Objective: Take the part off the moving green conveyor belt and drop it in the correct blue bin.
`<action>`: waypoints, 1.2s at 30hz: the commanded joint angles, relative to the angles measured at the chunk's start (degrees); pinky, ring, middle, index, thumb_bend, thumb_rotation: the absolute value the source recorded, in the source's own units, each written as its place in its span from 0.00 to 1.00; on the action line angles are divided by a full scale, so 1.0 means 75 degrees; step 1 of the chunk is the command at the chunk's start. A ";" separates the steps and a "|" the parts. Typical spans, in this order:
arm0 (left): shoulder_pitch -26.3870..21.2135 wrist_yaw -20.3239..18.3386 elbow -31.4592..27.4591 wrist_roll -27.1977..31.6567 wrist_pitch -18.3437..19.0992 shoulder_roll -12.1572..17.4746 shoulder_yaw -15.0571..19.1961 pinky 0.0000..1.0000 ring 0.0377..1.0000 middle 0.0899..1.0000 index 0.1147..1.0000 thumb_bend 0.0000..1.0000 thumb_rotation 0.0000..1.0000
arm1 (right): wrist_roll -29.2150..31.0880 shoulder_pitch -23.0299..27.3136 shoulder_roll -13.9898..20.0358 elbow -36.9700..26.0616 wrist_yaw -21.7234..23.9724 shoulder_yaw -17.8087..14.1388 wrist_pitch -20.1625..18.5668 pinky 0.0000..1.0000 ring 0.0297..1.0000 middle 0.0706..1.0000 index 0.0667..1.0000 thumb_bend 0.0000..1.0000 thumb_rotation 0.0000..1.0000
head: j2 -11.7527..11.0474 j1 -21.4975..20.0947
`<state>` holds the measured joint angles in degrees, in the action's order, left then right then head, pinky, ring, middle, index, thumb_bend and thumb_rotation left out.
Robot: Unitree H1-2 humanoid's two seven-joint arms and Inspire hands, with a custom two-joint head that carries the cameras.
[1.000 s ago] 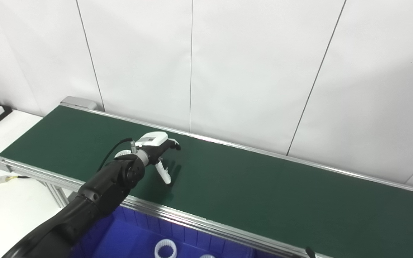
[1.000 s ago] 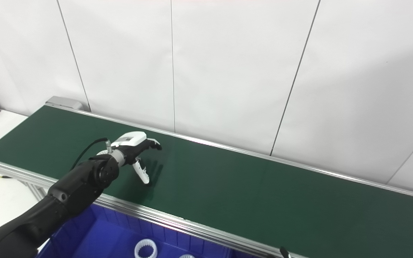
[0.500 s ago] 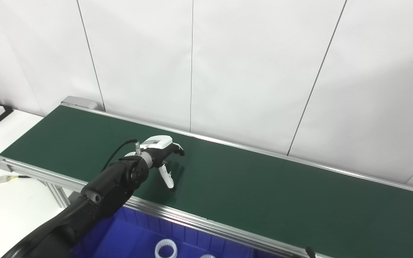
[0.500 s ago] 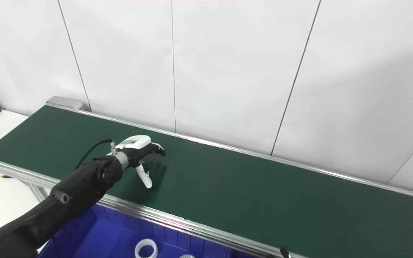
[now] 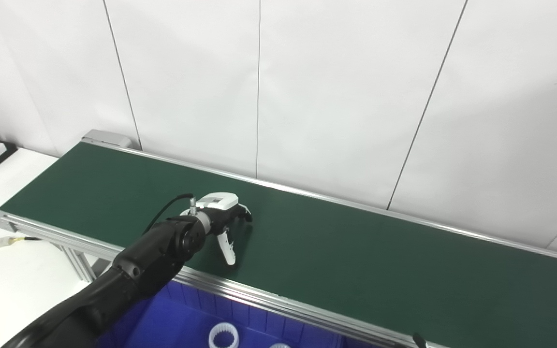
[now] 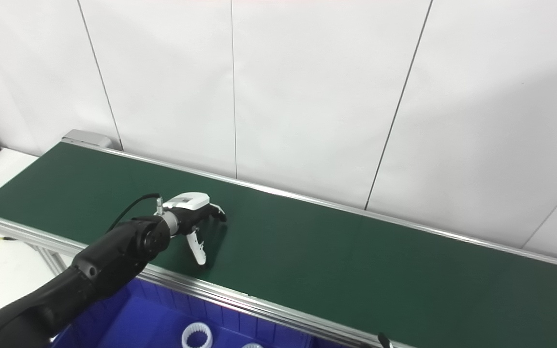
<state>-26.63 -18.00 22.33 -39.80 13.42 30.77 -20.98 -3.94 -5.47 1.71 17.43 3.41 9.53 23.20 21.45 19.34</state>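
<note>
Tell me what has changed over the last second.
The left hand, open with fingers spread above the green conveyor belt, has slid a little to the right along the belt and slightly toward its near edge. It has taken hold of nothing; the edge of a white ring shows on the belt just behind it, by the wrist. The blue bin with its white toothed rings is unchanged. The right hand is barely visible.

Plain dark green conveyor belt [image 5: 356,256], blue bin [image 5: 177,324] holding white rings [image 5: 223,337], white wall [image 5: 307,87].

1. This looks like a factory-style test lab: a long green conveyor belt [image 5: 356,256] with aluminium side rails runs from 10 o'clock to 4 o'clock.
2. Plain white wall panels [image 5: 336,96] stand behind it.
3. A blue bin [image 5: 172,324] of white ring parts [image 5: 223,337] sits at 6 o'clock.
</note>
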 commanded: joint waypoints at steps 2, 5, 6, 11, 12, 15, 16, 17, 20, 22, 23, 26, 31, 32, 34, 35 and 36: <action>-0.0297 0.0026 -0.0177 -0.0118 -0.0011 0.0176 0.0020 0.90 0.85 0.86 0.80 0.91 0.05 | 0.0036 0.0064 -0.0044 -0.0212 0.0025 -0.0011 0.0453 0.71 0.79 0.83 0.96 0.48 0.96 | -0.0001 -0.0001; -0.0307 0.0013 -0.0149 -0.0122 0.0029 0.0161 0.0019 0.91 0.86 0.87 0.80 0.91 0.05 | 0.0097 0.0054 -0.0052 -0.0220 0.0050 -0.0022 0.0442 0.71 0.79 0.83 0.96 0.49 0.94 | 0.0006 -0.0007; -0.0305 0.0025 -0.0144 -0.0126 0.0025 0.0157 0.0019 0.91 0.86 0.87 0.80 0.91 0.05 | 0.0085 0.0048 -0.0056 -0.0227 0.0036 -0.0025 0.0439 0.71 0.79 0.83 0.96 0.49 0.94 | 0.0007 -0.0011; -0.0297 0.0123 -0.0124 -0.0135 0.0017 0.0142 0.0054 0.90 0.86 0.86 0.79 0.92 0.05 | 0.0060 0.0046 -0.0037 -0.0210 0.0031 -0.0020 0.0449 0.70 0.79 0.83 0.95 0.50 0.95 | 0.0014 -0.0008; -0.0300 0.0129 -0.0133 -0.0140 0.0039 0.0140 0.0063 0.90 0.86 0.86 0.79 0.92 0.05 | 0.0056 0.0043 -0.0034 -0.0216 0.0029 -0.0022 0.0446 0.70 0.79 0.83 0.95 0.51 0.95 | 0.0015 -0.0004; -0.0317 0.0122 -0.0141 -0.0149 0.0051 0.0155 0.0068 0.91 0.86 0.87 0.80 0.92 0.05 | 0.0048 0.0041 -0.0023 -0.0222 0.0031 -0.0020 0.0459 0.70 0.79 0.83 0.95 0.51 0.95 | 0.0018 -0.0006; -0.0320 0.0173 -0.0111 -0.0124 -0.0015 0.0165 0.0090 0.91 0.86 0.87 0.80 0.92 0.05 | 0.0034 0.0043 -0.0015 -0.0224 0.0032 -0.0014 0.0467 0.70 0.79 0.83 0.95 0.51 0.95 | 0.0018 -0.0006; -0.0321 0.0212 -0.0089 -0.0105 -0.0063 0.0172 0.0107 0.91 0.86 0.86 0.79 0.92 0.04 | 0.0023 0.0044 -0.0010 -0.0225 0.0032 -0.0008 0.0473 0.70 0.79 0.83 0.96 0.50 0.96 | 0.0018 -0.0006; -0.0327 0.0284 -0.0072 -0.0161 -0.0056 0.0193 0.0106 0.90 0.85 0.86 0.79 0.92 0.04 | 0.0081 0.0047 -0.0021 -0.0217 0.0051 -0.0020 0.0466 0.70 0.78 0.82 0.95 0.49 0.95 | 0.0007 -0.0002; -0.0328 0.0282 -0.0068 -0.0174 -0.0040 0.0197 0.0109 0.91 0.85 0.86 0.80 0.91 0.03 | 0.0079 0.0047 -0.0017 -0.0212 0.0050 -0.0022 0.0470 0.71 0.79 0.83 0.96 0.49 0.95 | 0.0009 -0.0001; -0.0318 0.0303 -0.0069 -0.0157 -0.0066 0.0191 0.0133 0.91 0.84 0.85 0.79 0.91 0.02 | 0.0078 0.0048 -0.0017 -0.0209 0.0044 -0.0024 0.0475 0.71 0.78 0.82 0.95 0.49 0.95 | 0.0006 0.0002; -0.0304 0.0251 -0.0093 -0.0162 -0.0037 0.0193 0.0147 0.91 0.85 0.86 0.79 0.91 0.02 | 0.0086 0.0045 -0.0015 -0.0210 0.0048 -0.0027 0.0477 0.71 0.79 0.83 0.96 0.49 0.95 | 0.0007 0.0002; -0.0299 0.0229 -0.0119 -0.0179 -0.0015 0.0204 0.0151 0.91 0.86 0.86 0.79 0.91 0.03 | 0.0121 0.0027 -0.0004 -0.0232 0.0077 -0.0026 0.0478 0.71 0.79 0.83 0.96 0.47 0.95 | 0.0018 0.0011; -0.0296 0.0253 -0.0115 -0.0183 -0.0030 0.0205 0.0155 0.91 0.86 0.86 0.79 0.91 0.03 | 0.0141 0.0029 -0.0001 -0.0224 0.0087 -0.0029 0.0480 0.71 0.79 0.83 0.96 0.47 0.95 | 0.0019 0.0010; -0.0293 0.0284 -0.0107 -0.0184 -0.0041 0.0205 0.0165 0.91 0.85 0.86 0.79 0.91 0.02 | 0.0127 0.0024 -0.0005 -0.0235 0.0078 -0.0037 0.0465 0.72 0.79 0.83 0.95 0.48 0.94 | 0.0035 0.0009; -0.0294 0.0296 -0.0089 -0.0189 -0.0046 0.0204 0.0164 0.90 0.85 0.86 0.79 0.91 0.02 | 0.0125 0.0018 -0.0008 -0.0250 0.0077 -0.0039 0.0455 0.72 0.79 0.83 0.96 0.47 0.94 | 0.0035 0.0009; -0.0288 0.0291 -0.0098 -0.0191 -0.0032 0.0204 0.0167 0.90 0.85 0.86 0.79 0.91 0.02 | 0.0115 0.0013 -0.0009 -0.0270 0.0076 -0.0038 0.0448 0.72 0.79 0.83 0.96 0.47 0.94 | 0.0035 0.0010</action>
<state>-26.71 -17.74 22.63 -40.38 13.38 30.66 -20.67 -3.48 -5.58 1.80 17.36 3.77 9.47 23.20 21.62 19.34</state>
